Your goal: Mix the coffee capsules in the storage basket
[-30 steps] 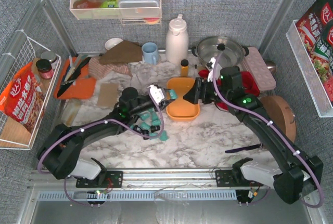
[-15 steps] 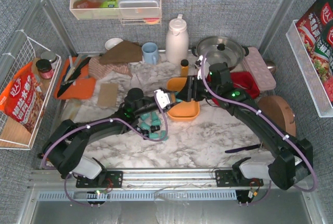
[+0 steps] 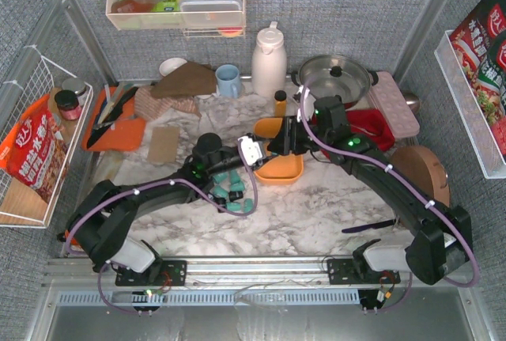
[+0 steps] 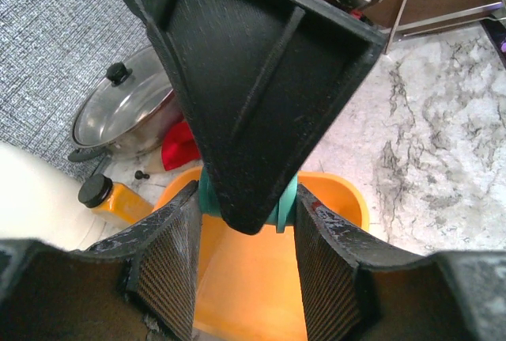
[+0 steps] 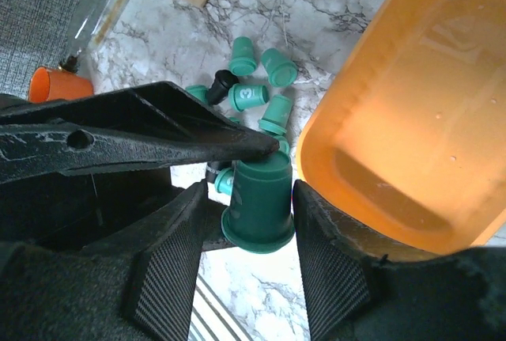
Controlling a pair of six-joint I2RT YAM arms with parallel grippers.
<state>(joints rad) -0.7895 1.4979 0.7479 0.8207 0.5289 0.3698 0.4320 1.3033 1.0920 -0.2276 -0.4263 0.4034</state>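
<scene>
Both grippers meet above the left end of the orange storage basket (image 3: 286, 170). My left gripper (image 3: 251, 151) is shut on a teal coffee capsule (image 4: 286, 203), pinching it end to end at the fingertips. My right gripper (image 3: 273, 146) is closing round the same capsule (image 5: 257, 202), its pads at the capsule's sides. In the left wrist view a right finger covers most of the capsule, with the basket (image 4: 261, 278) below. Several teal capsules (image 5: 261, 96) and a black one (image 5: 221, 84) lie loose on the marble left of the basket (image 5: 411, 104). The basket looks bare inside.
Behind the basket stand a small yellow bottle (image 3: 280, 104), a white jug (image 3: 269, 60), a blue mug (image 3: 228, 80) and a lidded steel pot (image 3: 336, 76). A red cloth (image 3: 381, 123) and a pink egg tray (image 3: 395, 104) lie to the right. An orange board (image 3: 118, 131) lies at the left.
My right gripper has moved left to meet the left one, and its jaws have narrowed round the capsule. The left gripper has shifted slightly right, its grip unchanged.
</scene>
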